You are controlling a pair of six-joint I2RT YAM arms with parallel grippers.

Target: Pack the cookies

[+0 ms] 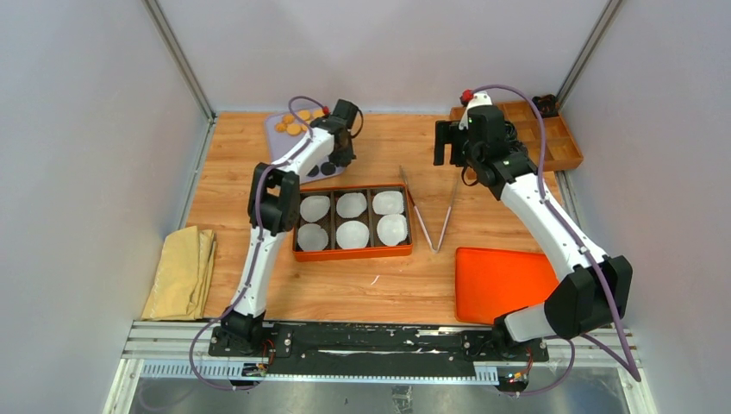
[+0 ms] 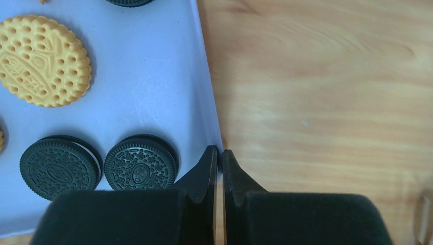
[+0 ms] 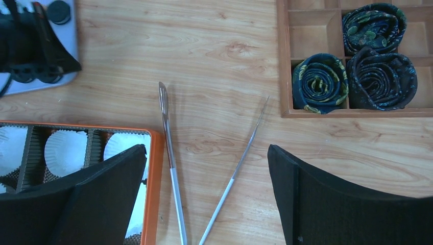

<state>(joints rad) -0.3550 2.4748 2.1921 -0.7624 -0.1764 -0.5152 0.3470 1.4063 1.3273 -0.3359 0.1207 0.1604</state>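
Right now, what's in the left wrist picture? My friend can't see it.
The left tool is shut, its black tips meeting at the edge of a pale purple tray. On the tray lie two dark sandwich cookies near the tips and a golden cookie farther off; wooden table fills the right side.

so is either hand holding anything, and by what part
The right hand is open and empty. The left hand is shut at the edge of the pale tray, none of the cookies in it; whether it pinches that edge cannot be told.
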